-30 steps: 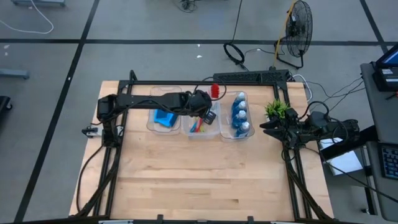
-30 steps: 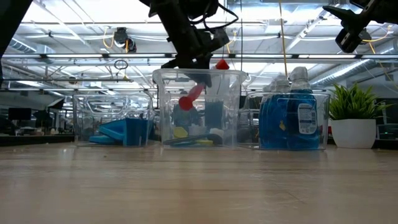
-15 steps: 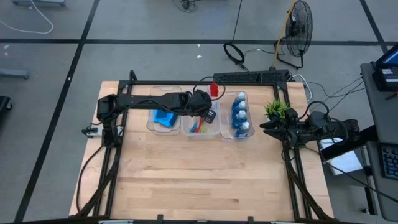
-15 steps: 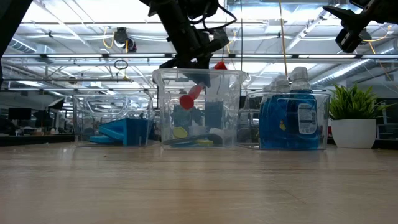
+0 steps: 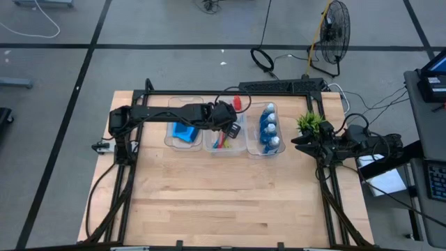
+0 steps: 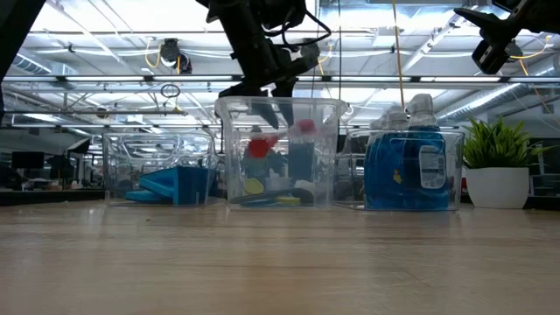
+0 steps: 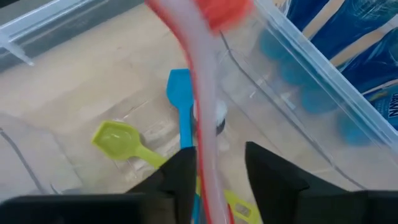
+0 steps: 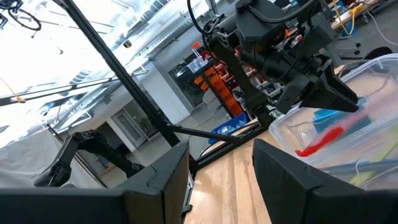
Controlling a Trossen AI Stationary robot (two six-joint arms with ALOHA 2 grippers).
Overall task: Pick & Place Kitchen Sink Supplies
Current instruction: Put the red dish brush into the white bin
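My left gripper (image 5: 233, 128) (image 6: 278, 87) stands open over the middle clear bin (image 6: 280, 105), pointing steeply down. The red brush (image 7: 205, 93) (image 6: 260, 144) runs up between its fingers, blurred, its red head (image 5: 237, 103) toward the far edge and its lower part inside the bin. A yellow-green brush (image 7: 118, 140) and a light blue brush (image 7: 181, 106) lie on the bin floor. Blue sponges (image 5: 184, 132) fill the left bin and blue bottles (image 5: 269, 129) the right one. My right gripper (image 5: 296, 141) (image 8: 221, 162) waits open at the table's right edge. My left gripper has the red brush's handle (image 7: 202, 143) between its open fingers, close beside one finger (image 7: 183, 180) and clear of the other. Whether that finger touches the handle I cannot tell.
A small green plant in a white pot (image 5: 310, 123) (image 6: 499, 166) stands right of the bottle bin, close to my right arm. The three bins line the table's far side. Bare wooden tabletop (image 5: 223, 202) spreads toward the near edge.
My left gripper has opened above the middle bin without shifting place. The red brush has slipped down: its head, above the bin's rim before, now sits lower at the rim, and its lower part has sunk deeper inside the bin.
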